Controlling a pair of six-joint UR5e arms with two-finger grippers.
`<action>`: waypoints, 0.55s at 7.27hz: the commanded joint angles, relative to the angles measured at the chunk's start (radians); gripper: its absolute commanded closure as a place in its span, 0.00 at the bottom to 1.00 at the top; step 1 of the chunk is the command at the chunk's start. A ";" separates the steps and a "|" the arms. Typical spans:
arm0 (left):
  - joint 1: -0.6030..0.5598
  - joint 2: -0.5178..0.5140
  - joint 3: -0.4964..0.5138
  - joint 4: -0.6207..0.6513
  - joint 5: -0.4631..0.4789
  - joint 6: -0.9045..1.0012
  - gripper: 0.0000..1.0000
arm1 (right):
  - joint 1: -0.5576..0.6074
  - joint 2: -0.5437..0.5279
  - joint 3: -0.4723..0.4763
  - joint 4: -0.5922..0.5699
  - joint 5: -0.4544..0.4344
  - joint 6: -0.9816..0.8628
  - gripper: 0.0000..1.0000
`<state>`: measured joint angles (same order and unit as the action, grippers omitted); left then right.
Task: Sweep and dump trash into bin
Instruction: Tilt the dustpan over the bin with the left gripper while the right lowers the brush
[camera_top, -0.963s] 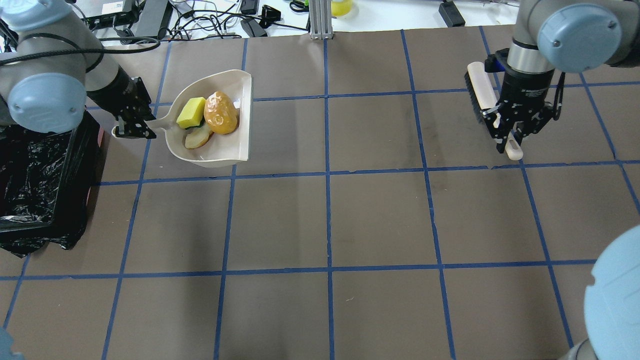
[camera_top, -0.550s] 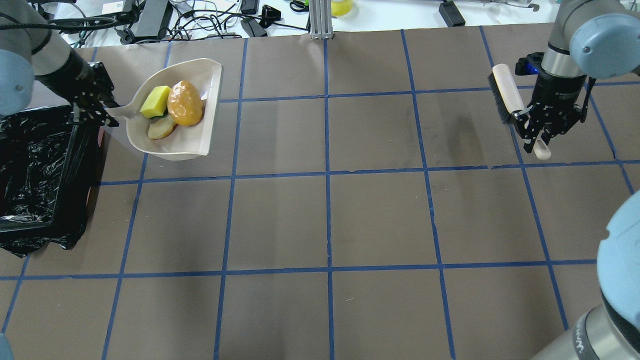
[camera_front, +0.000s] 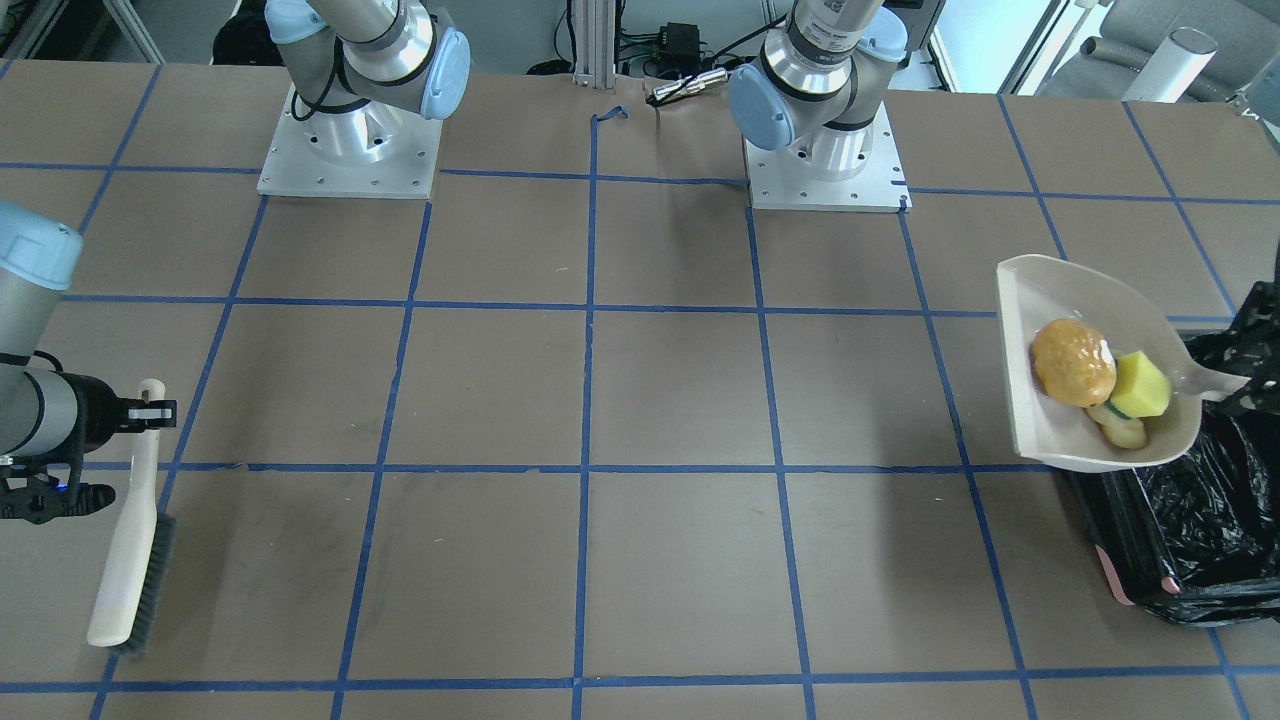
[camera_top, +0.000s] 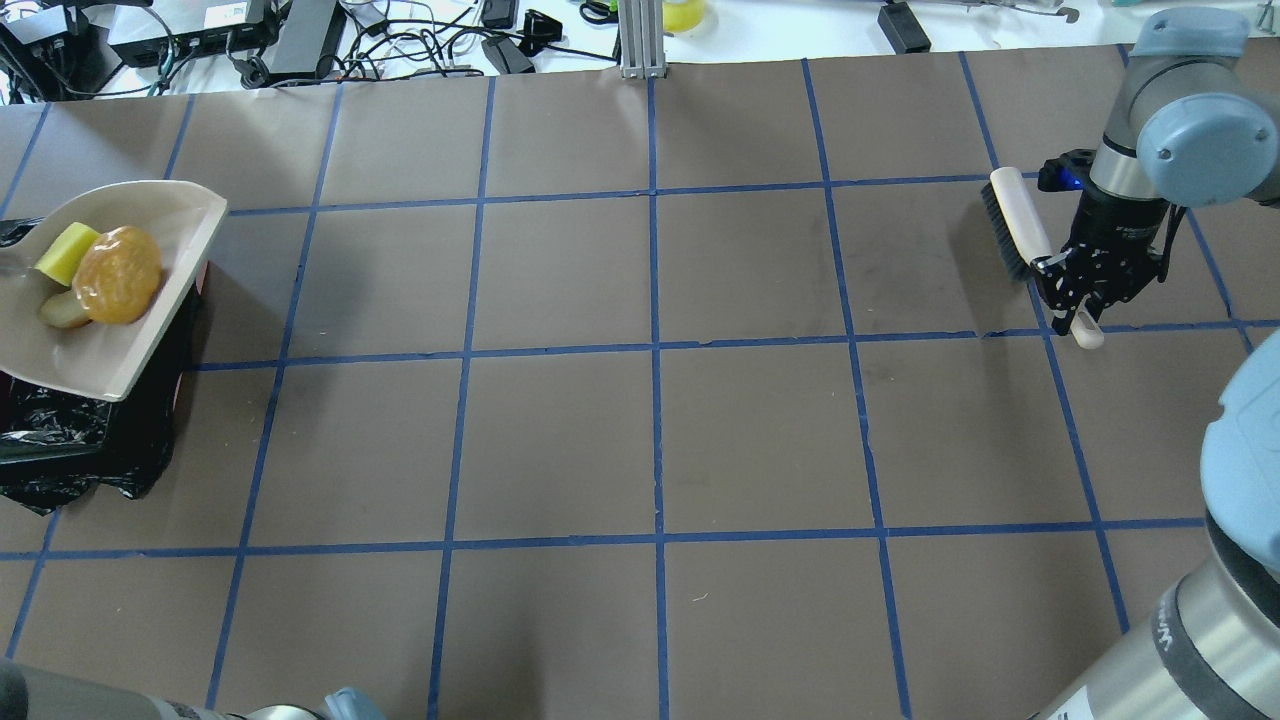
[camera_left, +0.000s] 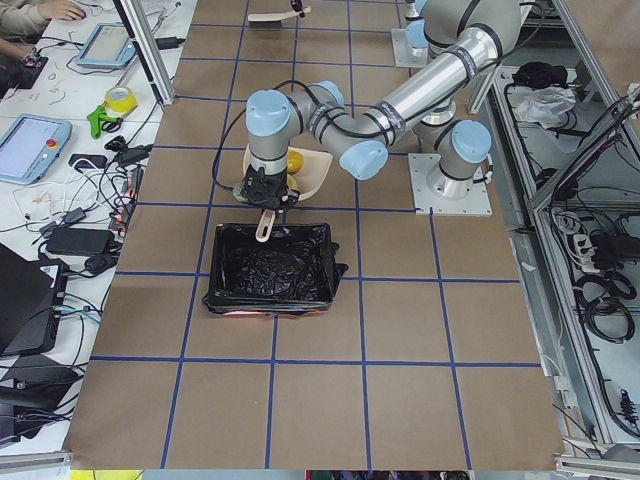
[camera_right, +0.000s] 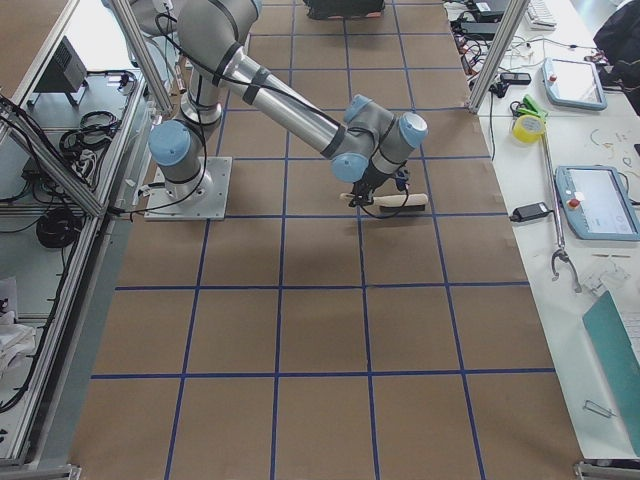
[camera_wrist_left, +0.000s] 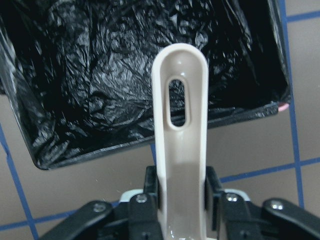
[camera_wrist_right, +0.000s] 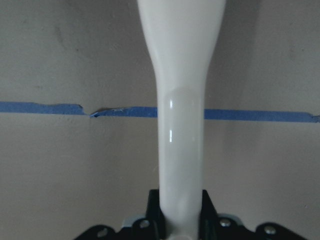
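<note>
In the left wrist view, the left gripper (camera_wrist_left: 181, 192) has its fingers (camera_wrist_left: 151, 190) pressed tight against both sides of the handle of the beige dustpan (camera_wrist_left: 180, 130). The handle runs straight away from the camera, and its slotted end lies over the black-lined bin (camera_wrist_left: 90, 75), just past the near rim. In the right wrist view, the right gripper (camera_wrist_right: 180, 207) pinches the pale handle of the brush (camera_wrist_right: 181, 100), which runs straight up the view across a blue tape line on the table (camera_wrist_right: 60, 165). From the front, the dustpan overlaps the bin's edge on the side toward the table's middle. Its handle points to the view's right and its straight open lip faces the table's middle. The potato-shaped lump (camera_front: 1073, 375) sits nearest the lip, the sponge block (camera_front: 1140, 387) sits at the handle end, and the crescent slice (camera_front: 1122, 430) is tucked against both. The overhead view shows the pan at its left edge, partly covering the bin, with the lip toward the table's middle. At its right, the brush is clamped near the handle's end, with the head pointing away from the robot and the dark bristles toward the view's left. From the left side, the pan sits just beyond the bin's far rim, with its handle reaching back over that rim. From the right side, the brush lies with its head pointing away from the robot.
</note>
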<state>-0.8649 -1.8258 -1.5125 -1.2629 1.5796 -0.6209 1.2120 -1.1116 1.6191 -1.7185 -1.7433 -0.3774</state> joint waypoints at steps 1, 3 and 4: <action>0.061 -0.042 0.058 0.055 0.041 0.145 1.00 | 0.000 0.001 0.016 -0.007 0.002 0.006 0.65; 0.122 -0.099 0.066 0.185 0.054 0.268 1.00 | 0.000 0.003 0.016 -0.007 0.014 0.009 0.33; 0.132 -0.124 0.069 0.253 0.057 0.301 1.00 | 0.000 0.003 0.016 -0.007 0.014 0.008 0.30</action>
<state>-0.7557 -1.9163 -1.4482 -1.0941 1.6313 -0.3765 1.2118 -1.1095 1.6346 -1.7255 -1.7305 -0.3691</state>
